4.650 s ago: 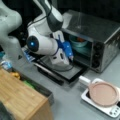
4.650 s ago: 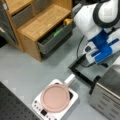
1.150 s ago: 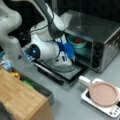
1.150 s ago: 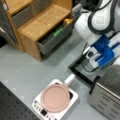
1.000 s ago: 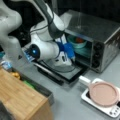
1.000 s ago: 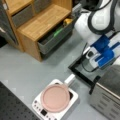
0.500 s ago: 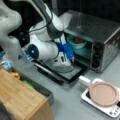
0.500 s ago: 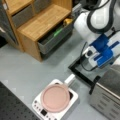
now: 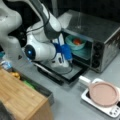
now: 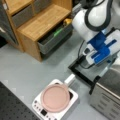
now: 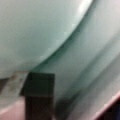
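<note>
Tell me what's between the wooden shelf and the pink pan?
Only bare grey table top lies between the wooden shelf and the pink pan, as a front view shows. The gripper is off by the toaster oven.

jaws hidden, bowl (image 11: 37,30) blurred, cropped

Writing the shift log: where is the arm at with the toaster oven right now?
Done: the oven door is down and a teal bowl holding something red sits inside. In hand: the claw is at the oven mouth, close to the bowl. Untouched: the pink pan on the small white cooker.
</note>
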